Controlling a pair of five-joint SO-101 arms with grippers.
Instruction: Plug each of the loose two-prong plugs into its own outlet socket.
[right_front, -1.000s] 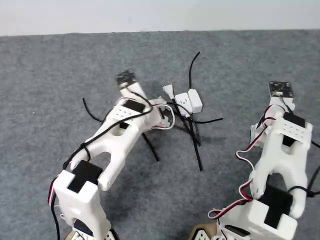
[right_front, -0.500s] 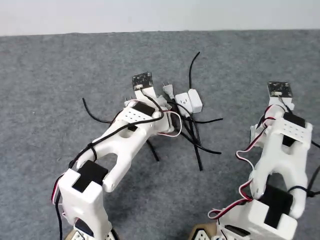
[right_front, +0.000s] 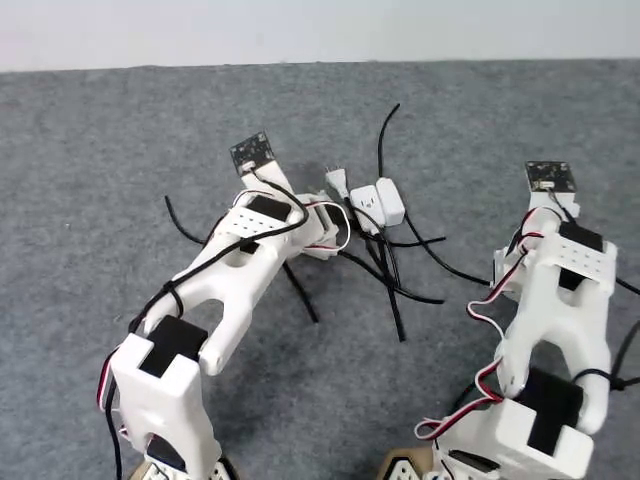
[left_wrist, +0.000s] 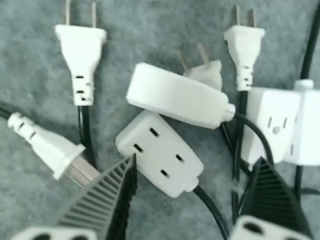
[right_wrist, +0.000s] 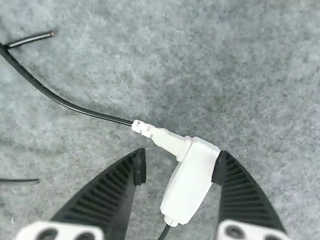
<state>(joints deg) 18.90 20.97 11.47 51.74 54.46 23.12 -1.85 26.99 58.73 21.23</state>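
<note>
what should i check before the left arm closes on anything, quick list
1. Left gripper open: ok.
2. Outlet socket centred in the gap: not ok, it sits close to one finger.
3. Socket slots facing up, uncovered: ok.
4. Loose plug lying free, prongs bare: ok.
5. Black cords untangled: not ok, they cross.
6. Right gripper open around the white connector: ok.

white plugs (left_wrist: 80, 45), black cords (left_wrist: 84, 131), grey carpet (right_front: 100, 130)
</note>
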